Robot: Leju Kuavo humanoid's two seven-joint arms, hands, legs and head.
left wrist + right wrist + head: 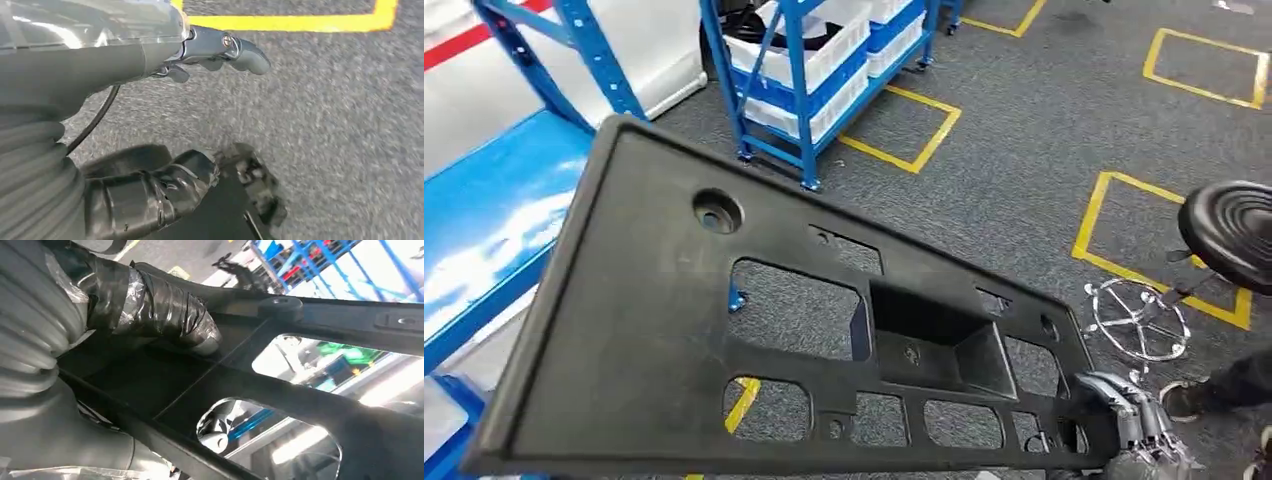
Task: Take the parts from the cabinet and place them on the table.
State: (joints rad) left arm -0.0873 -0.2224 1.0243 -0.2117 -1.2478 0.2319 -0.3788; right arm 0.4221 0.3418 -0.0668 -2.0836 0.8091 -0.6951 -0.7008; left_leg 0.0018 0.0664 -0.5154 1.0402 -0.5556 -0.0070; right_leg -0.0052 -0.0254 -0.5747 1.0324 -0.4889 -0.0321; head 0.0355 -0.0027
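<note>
A big black plastic panel (644, 320) with several cut-outs and a square recess hangs tilted across the head view, its left end nearest the camera. My right hand (1139, 420) grips its lower right corner. In the right wrist view the taped thumb (160, 310) presses on the panel (300, 390) beside the recess. My left hand (130, 60) hangs over the grey floor with thumb (150, 195) and fingers apart, holding nothing.
A blue surface (484, 220) runs along the left. Blue racks with white and blue bins (814, 60) stand behind. A black stool (1234, 230) with a chrome base (1139, 320) is at the right, a person's shoe (1189, 400) near it. Yellow tape (904, 130) marks the floor.
</note>
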